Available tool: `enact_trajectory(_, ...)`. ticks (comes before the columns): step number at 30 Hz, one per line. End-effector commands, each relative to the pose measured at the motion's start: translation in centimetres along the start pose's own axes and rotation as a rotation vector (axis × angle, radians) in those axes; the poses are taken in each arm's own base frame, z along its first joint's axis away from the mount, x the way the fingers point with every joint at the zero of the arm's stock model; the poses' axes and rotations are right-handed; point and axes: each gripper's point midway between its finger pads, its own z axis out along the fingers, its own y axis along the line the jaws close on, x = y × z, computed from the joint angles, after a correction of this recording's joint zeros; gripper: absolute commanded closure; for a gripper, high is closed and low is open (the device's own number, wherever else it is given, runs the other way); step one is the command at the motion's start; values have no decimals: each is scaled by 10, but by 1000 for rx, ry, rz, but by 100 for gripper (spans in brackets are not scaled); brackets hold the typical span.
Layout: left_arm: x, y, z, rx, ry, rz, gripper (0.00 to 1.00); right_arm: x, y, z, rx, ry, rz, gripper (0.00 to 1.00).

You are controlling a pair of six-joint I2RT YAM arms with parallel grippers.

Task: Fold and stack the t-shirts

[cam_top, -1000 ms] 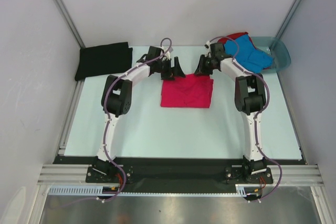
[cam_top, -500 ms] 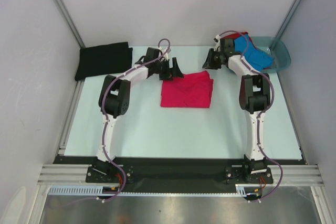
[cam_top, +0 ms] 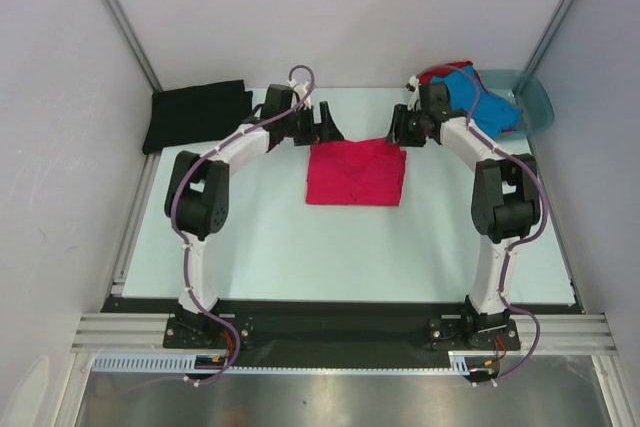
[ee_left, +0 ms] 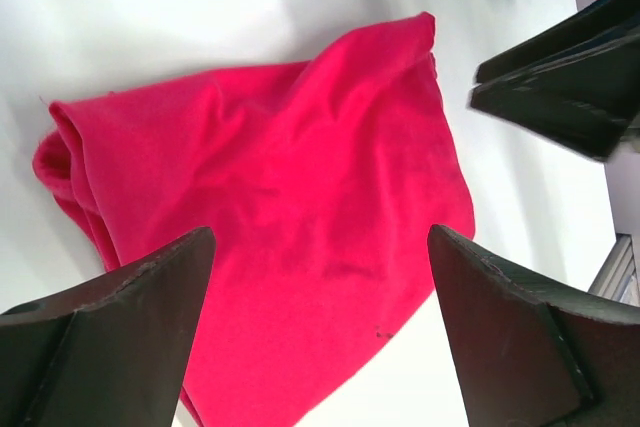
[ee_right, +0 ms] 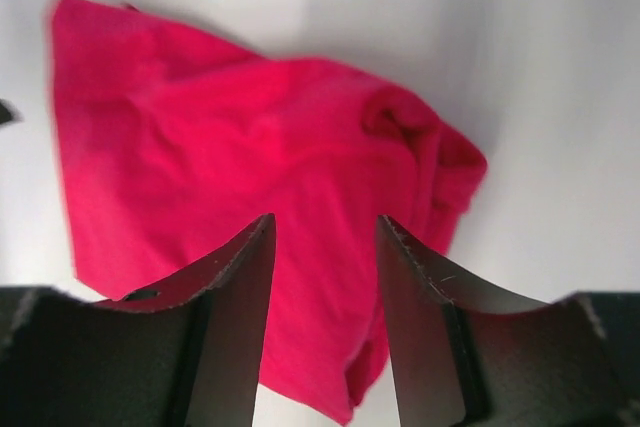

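Since a second ago the left elbow (cam_top: 197, 197) and right elbow (cam_top: 510, 205) swing outward. We see the left gripper (cam_top: 328, 131) wide open and the right gripper (cam_top: 399, 132) parted and empty, both at the far edge of the folded pink t-shirt (cam_top: 355, 175), mid-table (cam_top: 260, 242).

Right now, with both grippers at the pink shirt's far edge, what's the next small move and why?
Probably lower the left gripper and right gripper onto the far corners of the pink shirt and pinch. Both hover there with jaws apart, holding nothing, and the shirt lies folded, apart from the black shirt it likely stacks on.
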Motion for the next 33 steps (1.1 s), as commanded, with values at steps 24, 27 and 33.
enact_trajectory(24,23,-4,-35,-45,3,27,6,93,2,-15,18,186,82,73)
enact_trajectory(27,25,-5,-38,-46,5,27,6,104,3,-22,19,200,98,97)
enact_trajectory(33,31,-5,-41,-47,15,24,6,134,4,-43,43,229,106,100)
